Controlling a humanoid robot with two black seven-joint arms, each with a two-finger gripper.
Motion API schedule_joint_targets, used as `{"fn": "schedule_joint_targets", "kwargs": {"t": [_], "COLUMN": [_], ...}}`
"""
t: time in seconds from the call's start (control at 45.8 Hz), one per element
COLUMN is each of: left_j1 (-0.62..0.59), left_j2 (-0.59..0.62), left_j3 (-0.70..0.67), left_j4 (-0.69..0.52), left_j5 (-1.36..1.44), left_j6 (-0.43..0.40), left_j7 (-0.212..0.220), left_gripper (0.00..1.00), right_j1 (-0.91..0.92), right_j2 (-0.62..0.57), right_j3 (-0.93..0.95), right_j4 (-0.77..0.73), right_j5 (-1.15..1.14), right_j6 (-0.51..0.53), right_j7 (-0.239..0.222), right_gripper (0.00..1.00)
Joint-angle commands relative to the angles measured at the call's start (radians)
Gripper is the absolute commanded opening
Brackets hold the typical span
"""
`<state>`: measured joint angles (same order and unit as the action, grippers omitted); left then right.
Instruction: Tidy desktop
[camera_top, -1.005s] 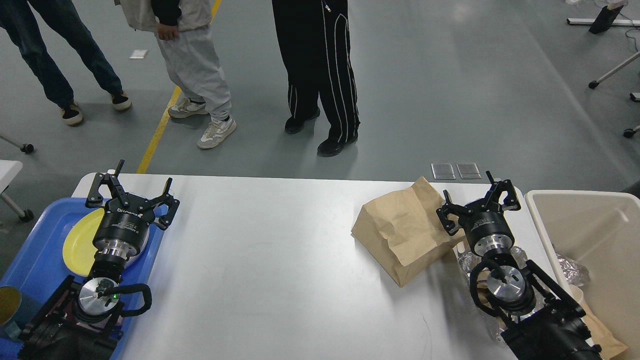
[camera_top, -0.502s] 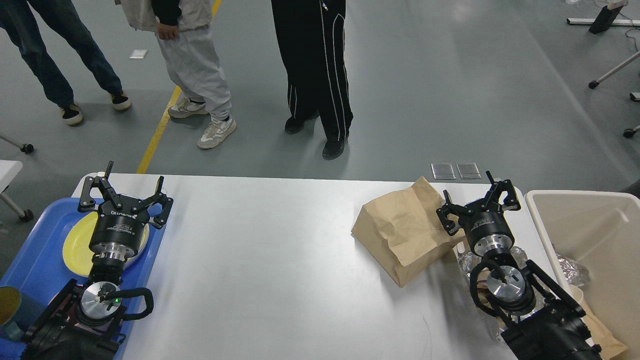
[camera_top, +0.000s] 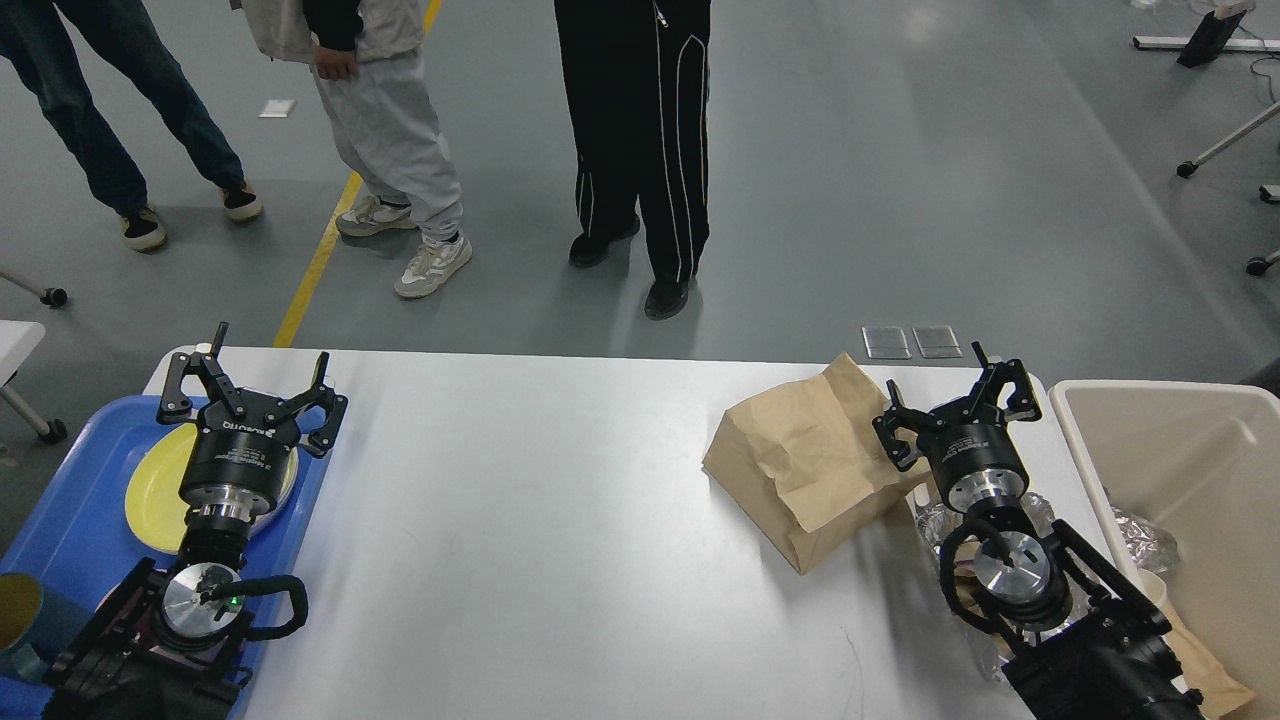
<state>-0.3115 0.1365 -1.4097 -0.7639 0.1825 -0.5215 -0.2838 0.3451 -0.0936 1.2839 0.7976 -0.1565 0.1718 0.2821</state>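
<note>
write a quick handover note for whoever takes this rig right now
Left gripper: open, empty, above the yellow plate on the blue tray.
Right gripper: open, empty, beside the paper bag.
Done: plate on the tray, some foil in the bin.
Left: the bag and crumpled foil under the right arm are on the desktop; they likely go in the bin.

Lab/workshop hall, grey floor (camera_top: 900, 150) w/ yellow line (camera_top: 318, 260), onlookers (camera_top: 635, 150) standing, white desktop (camera_top: 560, 520)
</note>
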Motion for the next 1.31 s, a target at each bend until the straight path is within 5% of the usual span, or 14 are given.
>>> {"fn": "schedule_joint_targets", "kwargs": {"t": [0.0,0.262,0.677,1.288], "left_j1": [0.000,0.000,0.000,0.000], "left_j2": [0.000,0.000,0.002,0.002], "left_j3": [0.000,0.000,0.000,0.000], "left_j4": [0.000,0.000,0.000,0.000], "left_j5": [0.000,0.000,0.000,0.000], "left_j6": [0.000,0.000,0.000,0.000], "left_j7": [0.000,0.000,0.000,0.000], "left_gripper": [0.97,0.97,0.97,0.97], "right_j1": [0.000,0.011,0.015,0.002], "right_j2": [0.000,-0.005,-0.186,-0.137], "right_j3": [0.000,0.012,0.098,-0.061], "right_j4": [0.000,0.008,-0.003,0.018], "right_j5": [0.000,0.003,0.028,0.031], "right_j6": [0.000,-0.008,-0.012,0.015], "right_j7": [0.000,0.000,-0.014,-0.014], "right_gripper": [1.00,1.00,1.00,1.00]}}
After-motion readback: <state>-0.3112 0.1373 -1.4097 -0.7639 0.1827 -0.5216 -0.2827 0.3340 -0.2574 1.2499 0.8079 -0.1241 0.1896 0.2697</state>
